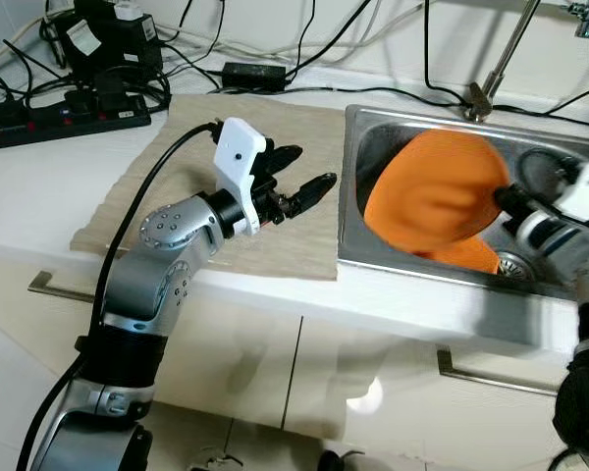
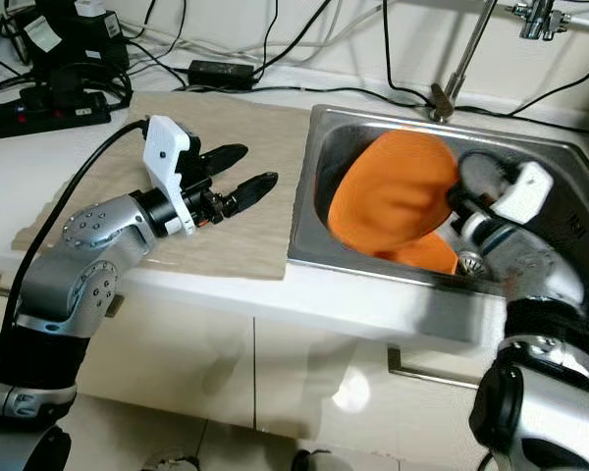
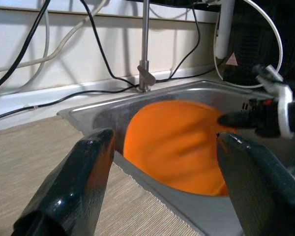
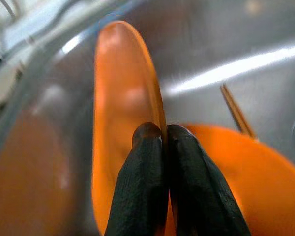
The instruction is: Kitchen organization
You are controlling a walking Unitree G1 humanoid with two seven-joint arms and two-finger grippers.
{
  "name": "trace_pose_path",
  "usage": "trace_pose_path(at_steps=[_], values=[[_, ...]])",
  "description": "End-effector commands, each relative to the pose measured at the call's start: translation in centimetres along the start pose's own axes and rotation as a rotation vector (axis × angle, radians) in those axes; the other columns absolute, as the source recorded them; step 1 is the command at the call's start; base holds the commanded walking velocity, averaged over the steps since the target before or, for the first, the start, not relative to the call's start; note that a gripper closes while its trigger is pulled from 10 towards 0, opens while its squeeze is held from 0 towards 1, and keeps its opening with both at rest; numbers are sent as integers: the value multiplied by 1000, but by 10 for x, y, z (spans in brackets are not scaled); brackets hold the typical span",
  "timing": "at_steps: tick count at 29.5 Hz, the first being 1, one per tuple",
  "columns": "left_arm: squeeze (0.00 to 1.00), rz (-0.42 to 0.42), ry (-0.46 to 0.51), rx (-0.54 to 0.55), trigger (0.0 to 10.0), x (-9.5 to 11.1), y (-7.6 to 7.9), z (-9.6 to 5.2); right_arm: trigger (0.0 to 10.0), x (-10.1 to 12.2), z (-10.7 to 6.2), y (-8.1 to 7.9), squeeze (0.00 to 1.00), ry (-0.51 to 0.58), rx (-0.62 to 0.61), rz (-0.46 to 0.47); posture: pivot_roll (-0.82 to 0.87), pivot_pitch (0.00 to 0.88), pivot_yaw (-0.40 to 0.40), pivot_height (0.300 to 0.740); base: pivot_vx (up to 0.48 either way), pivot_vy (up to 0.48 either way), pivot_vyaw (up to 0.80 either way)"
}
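at the far left of the white desk a black power strip lies among cables, with a black adapter further along by the wall. a beige mat covers the desk up to the sink's edge. the left hand hovers well above this mat, its two black fingers spread well apart and holding nothing, pointing toward the sink. right of the mat sits the steel sink, its faucet stem rising behind it. inside the sink an orange plate stands tilted up on edge, and a second orange plate lies beneath it near the drain. the right hand reaches into the sink, its fingers pressed together and clamped on the rim of the tilted plate. a thin brown stick rests on the sink floor beside the lower plate.
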State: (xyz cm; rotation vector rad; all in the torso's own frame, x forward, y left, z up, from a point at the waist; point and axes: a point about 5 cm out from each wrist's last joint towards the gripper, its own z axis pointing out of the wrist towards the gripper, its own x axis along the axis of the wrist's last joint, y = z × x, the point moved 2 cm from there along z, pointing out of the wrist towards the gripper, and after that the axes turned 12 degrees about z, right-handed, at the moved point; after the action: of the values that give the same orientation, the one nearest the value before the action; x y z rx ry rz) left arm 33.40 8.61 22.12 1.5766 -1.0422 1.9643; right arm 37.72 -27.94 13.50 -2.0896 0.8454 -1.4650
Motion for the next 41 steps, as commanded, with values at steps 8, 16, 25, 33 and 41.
trace_pose_path(at_steps=[8, 16, 25, 33, 41], values=[[0, 18, -21, -11, 10000, -1, 1, 2, 10000, 6, 8, 1, 0, 18, -64, -40, -8, 0, -61, 740, 0, 0, 0], [0, 25, -20, -6, 10000, 1, -2, 2, 10000, 12, 7, 7, 1000, 46, -125, -82, -6, 0, -59, 740, 0, 0, 0], [0, 35, -29, -11, 10000, 0, -2, 2, 10000, 29, -3, 28, 1000, 70, -268, -289, -9, 0, -58, 740, 0, 0, 0], [0, 53, -38, 74, 10000, 0, -16, -5, 10000, 68, -11, 2, 1000, 224, -113, -485, 3, 0, -68, 740, 0, 0, 0], [0, 69, -75, 328, 10000, -7, -36, -15, 10000, 62, -30, -60, 0, 441, 186, -591, 7, 0, -42, 740, 0, 0, 0]])
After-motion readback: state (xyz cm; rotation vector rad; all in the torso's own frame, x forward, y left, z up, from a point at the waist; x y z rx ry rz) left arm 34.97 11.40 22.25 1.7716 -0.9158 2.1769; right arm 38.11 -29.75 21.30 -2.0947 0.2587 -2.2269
